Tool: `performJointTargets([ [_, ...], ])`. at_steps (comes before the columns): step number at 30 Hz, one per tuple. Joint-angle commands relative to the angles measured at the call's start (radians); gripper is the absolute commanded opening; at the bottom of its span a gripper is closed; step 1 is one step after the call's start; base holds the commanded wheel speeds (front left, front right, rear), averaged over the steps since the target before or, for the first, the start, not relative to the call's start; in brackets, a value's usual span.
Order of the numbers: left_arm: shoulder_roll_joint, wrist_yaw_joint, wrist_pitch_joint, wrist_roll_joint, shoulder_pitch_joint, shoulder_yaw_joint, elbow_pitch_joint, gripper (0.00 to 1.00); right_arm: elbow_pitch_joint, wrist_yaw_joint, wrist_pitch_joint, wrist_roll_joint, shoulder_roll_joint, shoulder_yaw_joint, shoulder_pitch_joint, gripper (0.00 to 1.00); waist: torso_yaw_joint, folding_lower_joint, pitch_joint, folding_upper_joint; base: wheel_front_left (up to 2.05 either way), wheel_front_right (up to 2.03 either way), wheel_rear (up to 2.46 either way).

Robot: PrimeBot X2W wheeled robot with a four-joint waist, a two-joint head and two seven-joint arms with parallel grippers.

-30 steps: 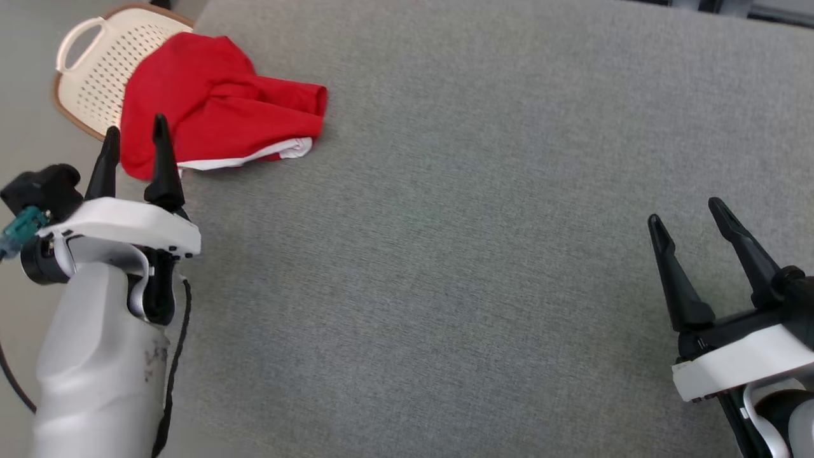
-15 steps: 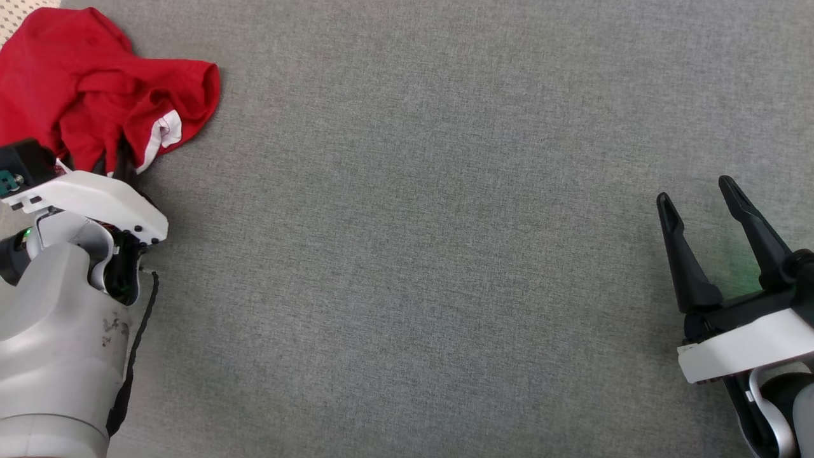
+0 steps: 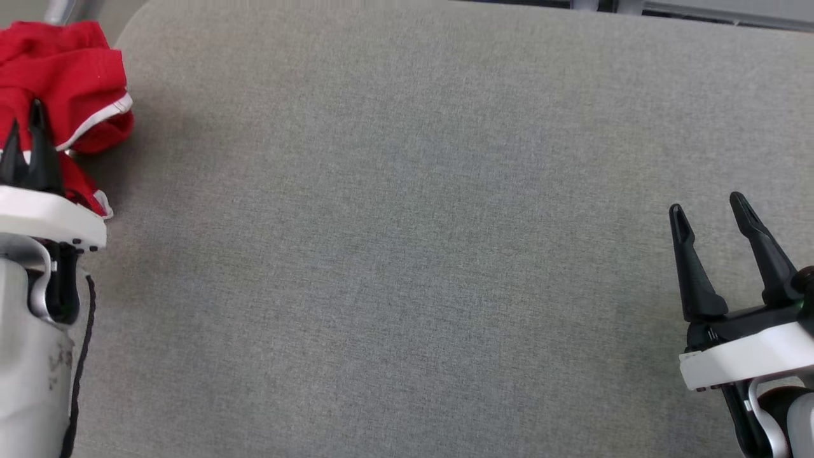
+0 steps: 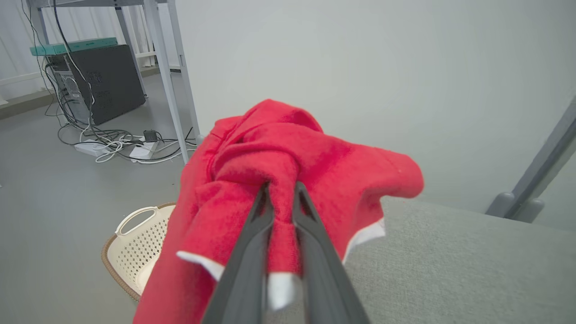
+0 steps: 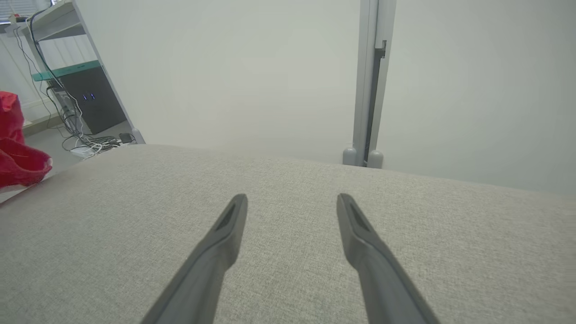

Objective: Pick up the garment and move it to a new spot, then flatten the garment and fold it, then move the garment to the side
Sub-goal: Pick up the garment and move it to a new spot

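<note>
The garment (image 3: pixel 63 83) is red with a white hem, bunched up at the far left of the grey table. My left gripper (image 3: pixel 25 124) is shut on the garment (image 4: pixel 288 166), a fold of red cloth pinched between its two fingers (image 4: pixel 252 234), and the cloth hangs lifted over the table's left edge. In the right wrist view the garment (image 5: pixel 18 153) shows at the left edge. My right gripper (image 3: pixel 709 210) stands open at the lower right over bare table, its fingers (image 5: pixel 225 225) apart with nothing between them.
A grey fabric table top (image 3: pixel 407 242) spreads before me. A cream perforated basket (image 4: pixel 135 243) sits on the floor under the garment. A dark computer case (image 4: pixel 99 81), cables and a metal frame leg (image 4: pixel 166 81) stand on the floor beyond. An upright post (image 5: pixel 369 90) rises behind the table.
My left gripper has closed on the red garment and raised it off the basket and table edge. The head view has shifted. The right gripper stays open but has moved a little.
</note>
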Motion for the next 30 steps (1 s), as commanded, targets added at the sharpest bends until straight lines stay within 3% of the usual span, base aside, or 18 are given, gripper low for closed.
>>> performJointTargets([
  [1,0.0,0.01,-0.004,0.014,0.032,0.008,-0.023,0.0,0.005,0.0,-0.008,0.004,0.0,-0.001,0.008,1.0,-0.017,0.0,-0.039,0.0,0.0,0.0,0.0],
  [10,-0.064,0.108,0.001,0.084,0.401,0.034,-0.483,0.0,0.032,0.0,-0.035,0.013,0.027,0.02,0.059,1.0,-0.078,0.0,-0.154,0.0,0.0,0.0,0.0],
  [14,-0.09,0.166,0.049,0.097,0.561,0.019,-0.675,0.0,0.039,0.0,-0.042,0.021,0.04,0.027,0.085,1.0,-0.11,0.0,-0.193,0.0,0.0,0.0,0.0],
  [18,-0.105,0.191,0.109,0.113,0.652,-0.023,-0.813,0.0,0.044,0.0,-0.045,0.025,0.051,0.028,0.104,1.0,-0.146,0.0,-0.215,0.0,0.0,0.0,0.0],
  [25,-0.104,0.178,0.181,0.138,0.674,-0.102,-0.886,0.0,0.048,0.0,-0.056,0.035,0.065,0.054,0.09,1.0,-0.274,0.0,-0.212,0.0,0.0,0.0,0.0],
  [30,-0.12,0.121,0.215,0.152,0.579,-0.187,-0.835,0.0,0.057,0.0,-0.073,0.044,0.077,0.059,0.076,1.0,-0.386,0.0,-0.162,0.0,0.0,0.0,0.0],
])
